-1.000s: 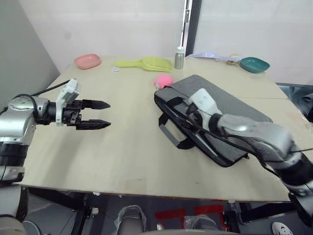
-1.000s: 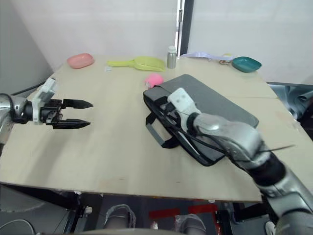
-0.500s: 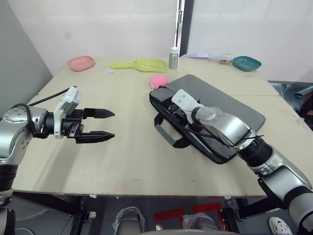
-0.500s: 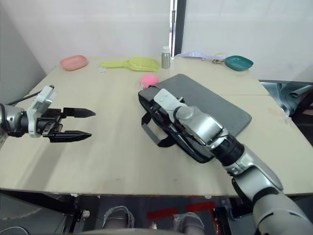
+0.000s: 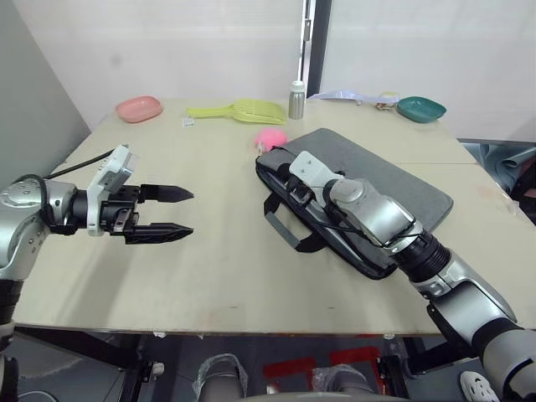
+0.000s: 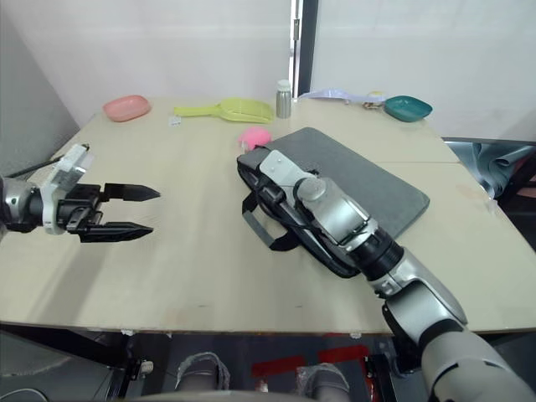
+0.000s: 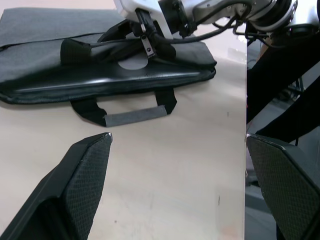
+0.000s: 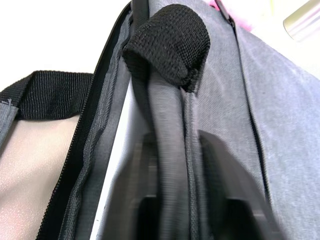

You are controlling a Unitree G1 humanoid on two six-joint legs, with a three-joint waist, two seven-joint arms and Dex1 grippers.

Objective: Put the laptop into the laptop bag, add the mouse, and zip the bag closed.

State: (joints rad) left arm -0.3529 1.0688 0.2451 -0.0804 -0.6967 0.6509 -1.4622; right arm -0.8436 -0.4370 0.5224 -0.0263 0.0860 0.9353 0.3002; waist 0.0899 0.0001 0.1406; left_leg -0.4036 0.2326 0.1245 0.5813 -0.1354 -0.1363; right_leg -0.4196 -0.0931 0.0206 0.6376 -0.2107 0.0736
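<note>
The dark grey laptop bag lies flat right of the table's centre, its front mouth unzipped and a black handle hanging toward me. My right gripper is at the bag's front edge near its left corner, shut on the grey upper flap, which runs between the two fingers. A pale strip shows inside the mouth; I cannot tell whether it is the laptop. The mouse is out of view. My left gripper hovers open over bare table well left of the bag, with nothing between its fingers.
A pink plush toy touches the bag's far left corner. Along the back stand a pink dish, a yellow scoop, a silver bottle and a teal dish. Bare tabletop lies between my left gripper and the bag.
The camera view shifted. My right gripper slid toward the bag's left corner and closed on the upper flap. The left gripper has stayed open but moved a little.
</note>
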